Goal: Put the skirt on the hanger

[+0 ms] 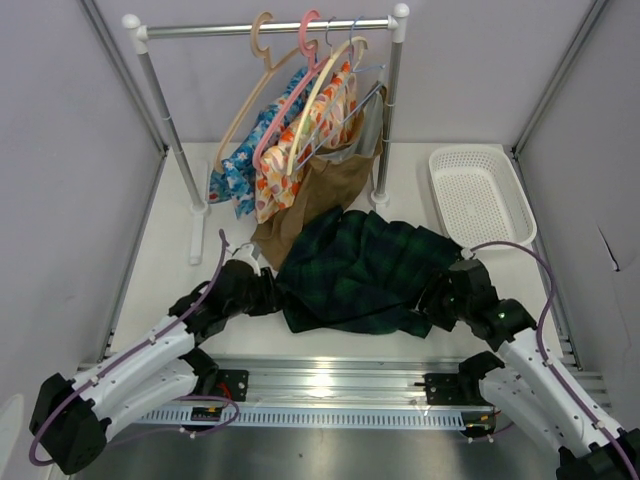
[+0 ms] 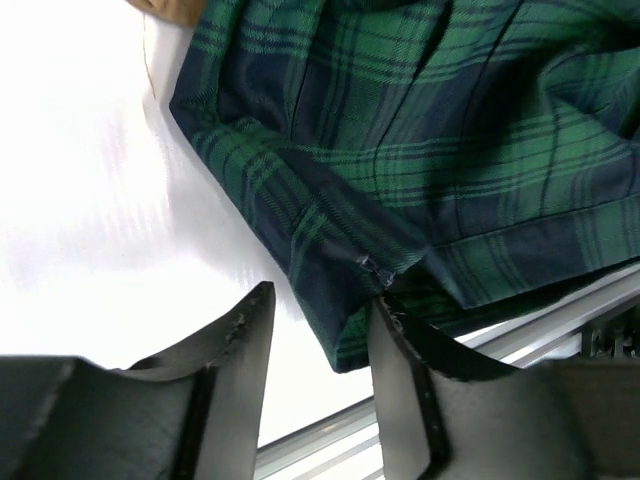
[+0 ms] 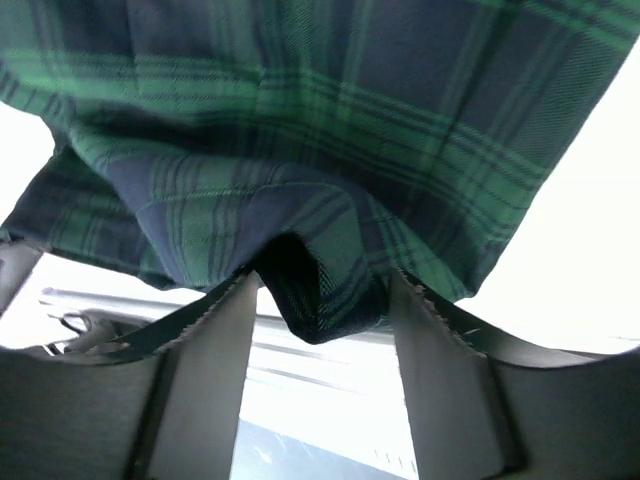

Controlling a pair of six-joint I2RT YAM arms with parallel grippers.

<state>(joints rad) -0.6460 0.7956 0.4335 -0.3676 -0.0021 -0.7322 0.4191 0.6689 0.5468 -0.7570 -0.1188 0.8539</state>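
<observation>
Top external view tells us little is done: the skirt (image 1: 365, 270) lies crumpled on the table (image 1: 170, 250) just before the rack (image 1: 270, 28), whose rail carries the hanger (image 1: 320, 103). Our left pincer (image 2: 320, 300) and right pincer (image 3: 325, 278) stand parted, plaid hem unclamped; lifting and hanging are left.

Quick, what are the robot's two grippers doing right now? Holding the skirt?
Left gripper: open, at the skirt edge, holding nothing.
Right gripper: open, with a skirt fold loose between its jaws.
</observation>
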